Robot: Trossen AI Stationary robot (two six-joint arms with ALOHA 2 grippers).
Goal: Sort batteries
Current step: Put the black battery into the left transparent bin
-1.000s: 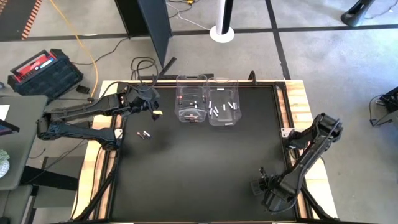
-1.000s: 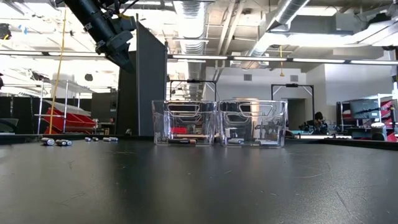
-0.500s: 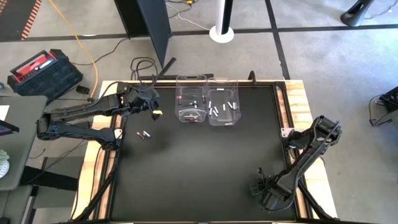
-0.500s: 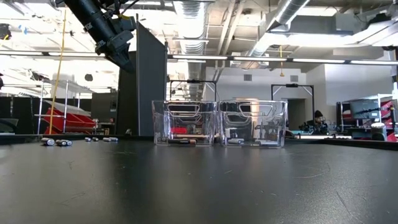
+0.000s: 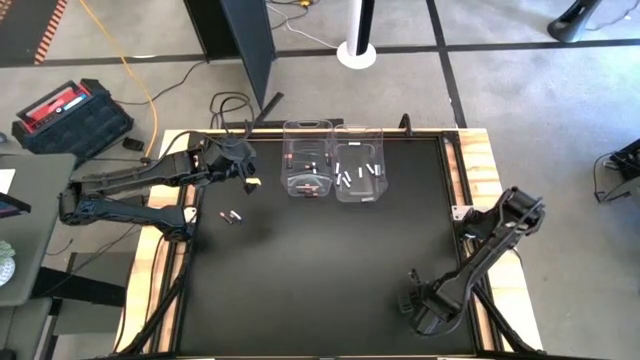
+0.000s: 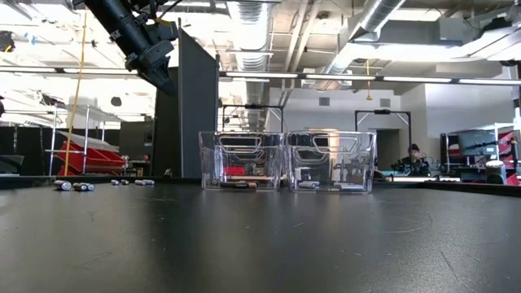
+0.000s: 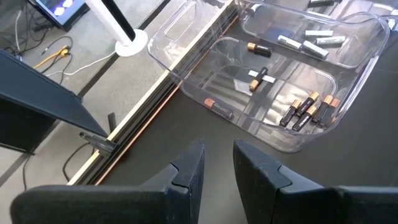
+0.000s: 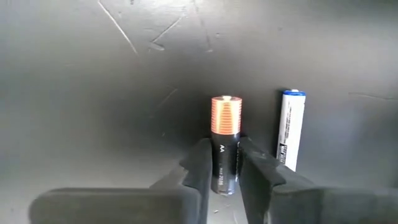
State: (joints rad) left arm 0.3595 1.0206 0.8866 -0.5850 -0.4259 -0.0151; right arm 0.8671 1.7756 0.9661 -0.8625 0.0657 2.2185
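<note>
My right gripper point(image 8: 224, 177) is low over the black mat near the table's near right corner point(image 5: 415, 303). It is shut on a dark battery with a copper end point(image 8: 224, 134). A white battery with a blue tip point(image 8: 289, 130) lies on the mat right beside it. My left gripper point(image 7: 219, 168) hangs above the table's far left point(image 5: 245, 168), beside the bins, its fingers a little apart and empty. The left clear bin point(image 5: 308, 165) holds dark copper batteries point(image 7: 308, 111). The right clear bin point(image 5: 360, 165) holds white ones point(image 7: 311, 40). Two loose batteries point(image 5: 231, 216) lie on the mat below my left gripper. My right gripper pinches the dark battery between its two fingers, on the two long sides of its black end point(image 8: 224, 168). The fingers lie along the battery, and its copper end point(image 8: 224, 115) points away from them. Whether the battery rests on the mat or is just off it I cannot tell.
One dark battery point(image 7: 219, 109) lies at the left bin's left wall. Several loose batteries point(image 6: 73, 186) show at the mat's far left in the low view. The middle of the mat point(image 5: 320, 260) is bare. A wooden frame point(image 5: 480, 160) edges the table.
My right arm has sunk and shifted a little toward the table's near left, taking its gripper with it. My left arm and the bins have kept still.
</note>
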